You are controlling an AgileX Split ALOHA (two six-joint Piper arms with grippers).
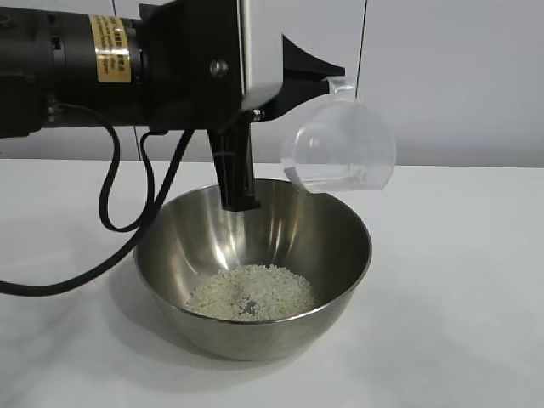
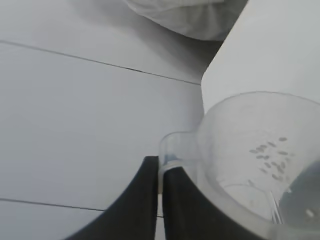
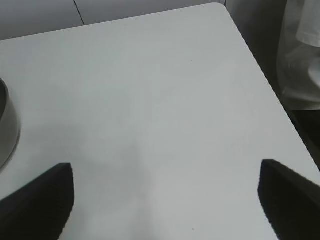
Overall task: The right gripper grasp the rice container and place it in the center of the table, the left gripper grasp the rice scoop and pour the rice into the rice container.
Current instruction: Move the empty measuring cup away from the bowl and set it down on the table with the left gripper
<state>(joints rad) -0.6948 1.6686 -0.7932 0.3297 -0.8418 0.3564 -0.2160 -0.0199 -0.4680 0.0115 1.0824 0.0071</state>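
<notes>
- The rice scoop (image 1: pixel 340 144) hangs in the air above the far right rim of the rice container (image 1: pixel 323 229), tipped well over on its side, so its axis from base to mouth runs close to level.
- Its small handle tab sits at the top, where the left gripper (image 1: pixel 319 72) clamps it between two closed black fingers; the left wrist view shows the same thing, with the left gripper (image 2: pixel 161 200) pressed together on the scoop's (image 2: pixel 250 165) thin tab.
- In the left wrist view only a few stray grains cling to the inside wall of the scoop; the rest of the cup looks see-through.
- The left arm reaches in level from the left side of the exterior view, its thick black body with the gold label (image 1: pixel 110 48) high above the worktop (image 1: pixel 459 297) and a black cable (image 1: pixel 127 195) looping down beside the bowl.
- The rice container stands upright on the worktop near the middle, mouth up, with the rice (image 1: pixel 251 293) lying in a low pale heap on its bottom.
- The right gripper (image 3: pixel 167 200) hovers above bare worktop with its two fingers spread wide apart and nothing between them; a sliver of the container's rim (image 3: pixel 7 125) shows at the edge of its wrist view.
</notes>
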